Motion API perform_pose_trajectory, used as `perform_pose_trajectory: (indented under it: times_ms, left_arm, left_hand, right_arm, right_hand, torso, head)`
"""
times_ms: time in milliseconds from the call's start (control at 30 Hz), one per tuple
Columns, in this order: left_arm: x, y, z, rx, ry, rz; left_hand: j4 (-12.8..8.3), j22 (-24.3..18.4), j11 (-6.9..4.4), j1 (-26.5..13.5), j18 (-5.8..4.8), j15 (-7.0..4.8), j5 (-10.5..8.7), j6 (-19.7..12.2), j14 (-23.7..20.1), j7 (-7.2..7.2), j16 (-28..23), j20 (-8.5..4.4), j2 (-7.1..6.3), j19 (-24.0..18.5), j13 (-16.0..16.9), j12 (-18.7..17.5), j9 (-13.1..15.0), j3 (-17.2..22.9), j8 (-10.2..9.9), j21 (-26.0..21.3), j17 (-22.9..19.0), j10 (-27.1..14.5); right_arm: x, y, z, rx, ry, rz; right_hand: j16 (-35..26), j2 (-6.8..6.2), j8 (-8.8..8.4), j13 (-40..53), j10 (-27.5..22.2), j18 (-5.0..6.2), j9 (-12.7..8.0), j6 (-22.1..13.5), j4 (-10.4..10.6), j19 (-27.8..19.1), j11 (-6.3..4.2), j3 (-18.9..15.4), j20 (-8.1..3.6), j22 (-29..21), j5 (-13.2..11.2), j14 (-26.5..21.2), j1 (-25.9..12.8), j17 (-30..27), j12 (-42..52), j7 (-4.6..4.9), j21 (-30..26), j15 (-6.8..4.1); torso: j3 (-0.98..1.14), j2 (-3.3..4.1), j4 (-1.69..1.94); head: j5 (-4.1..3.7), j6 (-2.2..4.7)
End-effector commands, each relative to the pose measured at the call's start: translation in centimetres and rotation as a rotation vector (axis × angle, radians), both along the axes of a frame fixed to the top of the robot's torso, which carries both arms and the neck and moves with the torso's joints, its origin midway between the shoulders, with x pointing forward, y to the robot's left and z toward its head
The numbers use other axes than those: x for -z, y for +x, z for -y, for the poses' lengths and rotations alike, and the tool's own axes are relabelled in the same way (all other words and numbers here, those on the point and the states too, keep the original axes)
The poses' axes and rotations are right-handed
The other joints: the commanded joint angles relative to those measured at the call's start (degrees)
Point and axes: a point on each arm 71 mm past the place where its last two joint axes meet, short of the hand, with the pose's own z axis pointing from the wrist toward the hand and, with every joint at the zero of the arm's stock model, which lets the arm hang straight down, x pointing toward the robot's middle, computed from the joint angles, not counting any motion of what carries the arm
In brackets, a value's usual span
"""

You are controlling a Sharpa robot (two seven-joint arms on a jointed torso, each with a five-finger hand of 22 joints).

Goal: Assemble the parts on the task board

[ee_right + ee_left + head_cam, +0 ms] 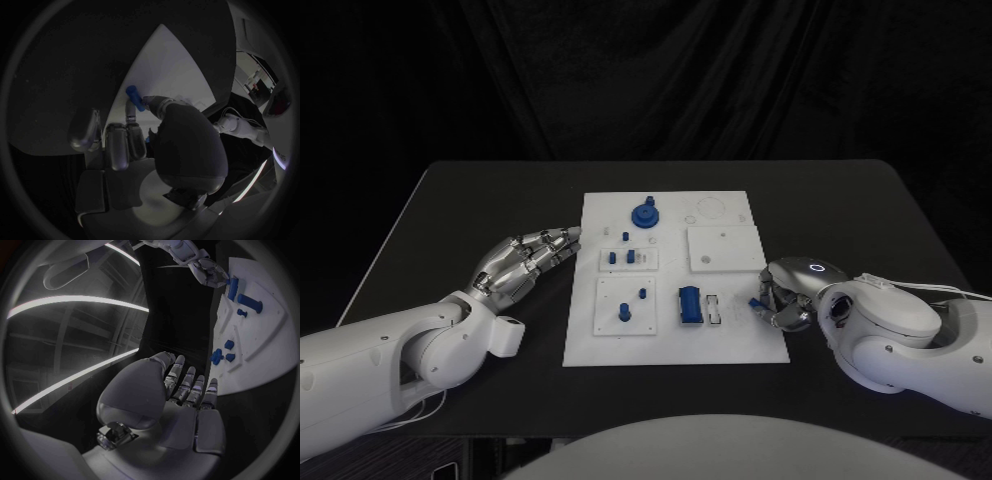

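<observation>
Right now the white task board (733,335) lies mid-table, carrying small blue parts: a round knob (646,214) at its 12 o'clock, a long block (691,305) near 6; the right hand (783,297) at the board's 4 o'clock edge pinches a blue peg (135,97); the left hand (527,259), at 9 o'clock beside the board, hovers flat, fingers straight, holding nothing.

**Left hand flat, right hand pinching**

The left hand (525,262) hovers open, fingers (187,385) straight and together, above the surface. The right hand (788,292) curls inward, its fingers (128,135) pinching a small blue part (135,97).
</observation>
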Motion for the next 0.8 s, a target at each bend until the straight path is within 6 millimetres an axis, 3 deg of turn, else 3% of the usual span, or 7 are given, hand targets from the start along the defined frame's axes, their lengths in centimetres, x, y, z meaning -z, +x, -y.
perform_pose_trajectory:
  times_ms: [33,200,367,500,800]
  left_arm:
    - [-0.5,0.0,0.1,-0.006,-0.059,0.056]
    - [-0.5,0.0,0.1,-0.005,-0.058,0.053]
    - [-0.4,0.0,0.1,-0.002,-0.058,0.051]
    - [-0.4,0.0,0.2,0.0,-0.058,0.05]
    - [-0.3,0.1,0.4,0.005,-0.06,0.048]
  left_hand:
    - [0.0,-0.1,0.27,0.3,0.35,0.24,0.33,0.4,0.2,0.07,0.4,0.3,0.44,0.1,0.1,0.4,0.1,0.4,0.4,0.1,0.1,0.2]
    - [0.1,-0.1,0.41,0.3,0.27,0.32,0.33,0.4,0.2,0.07,0.4,0.3,0.42,0.1,0.1,0.6,0.1,0.5,0.4,0.1,0.1,0.4]
    - [0.1,-0.1,0.49,0.3,0.24,0.36,0.33,0.4,0.2,0.07,0.4,0.31,0.42,0.1,0.1,0.7,0.1,0.5,0.4,0.1,0.1,0.5]
    - [0.1,-0.1,0.49,0.3,0.24,0.36,0.33,0.4,0.2,0.07,0.4,0.31,0.42,0.1,0.1,0.7,0.1,0.5,0.4,0.1,0.1,0.5]
    - [0.1,-0.1,0.56,0.3,0.19,0.41,0.32,0.4,0.2,0.08,0.4,0.31,0.42,0.1,0.1,0.7,0.1,0.5,0.4,0.1,0.1,0.5]
  right_arm:
    - [0.0,-0.2,0.0,0.11,0.207,-0.03]
    - [0.0,-0.3,-0.2,0.195,0.357,-0.055]
    - [0.2,-0.3,-0.3,0.276,0.473,-0.095]
    - [0.5,-0.1,-0.5,0.308,0.516,-0.122]
    - [1.3,0.1,-0.8,0.368,0.574,-0.197]
  right_hand:
    - [0.4,0.02,-0.36,1.0,0.6,-0.7,0.3,0.9,-3.6,0.3,-0.02,4.0,-0.1,8.5,0.2,2.7,-1.0,3.5,0.3,-0.13,0.3,-0.49]
    - [0.7,0.04,-0.72,1.6,1.4,-0.76,0.6,2.0,-3.1,0.5,-0.4,4.0,-0.32,8.6,-1.0,2.9,-2.4,3.9,0.5,-0.61,0.7,-0.79]
    - [1.3,0.24,-1.25,2.8,2.5,-0.91,0.9,2.7,-1.9,0.9,-0.73,4.1,-0.6,8.8,-0.1,3.3,-4.3,4.9,1.0,-0.95,1.7,-1.08]
    - [1.4,0.3,-1.39,3.3,3.0,-0.94,1.0,3.0,-1.7,1.0,-0.85,4.1,-0.7,8.8,-0.4,3.4,-4.8,4.9,1.2,-1.09,1.9,-1.19]
    - [1.5,0.77,-2.25,3.6,3.3,-1.02,1.2,3.3,-0.2,1.2,-0.96,3.8,-0.89,8.9,-2.3,3.5,-6.6,5.2,1.3,-1.17,2.4,-1.32]
  torso:
    - [0.0,-0.02,0.0]
    - [0.02,-0.03,-0.02]
    - [0.02,-0.06,0.08]
    - [0.05,-0.03,-0.03]
    - [-0.02,-0.01,0.08]
  head:
    - [0.11,-0.01]
    - [0.12,-0.01]
    - [0.06,-0.01]
    - [0.25,-0.01]
    - [0.39,-0.01]
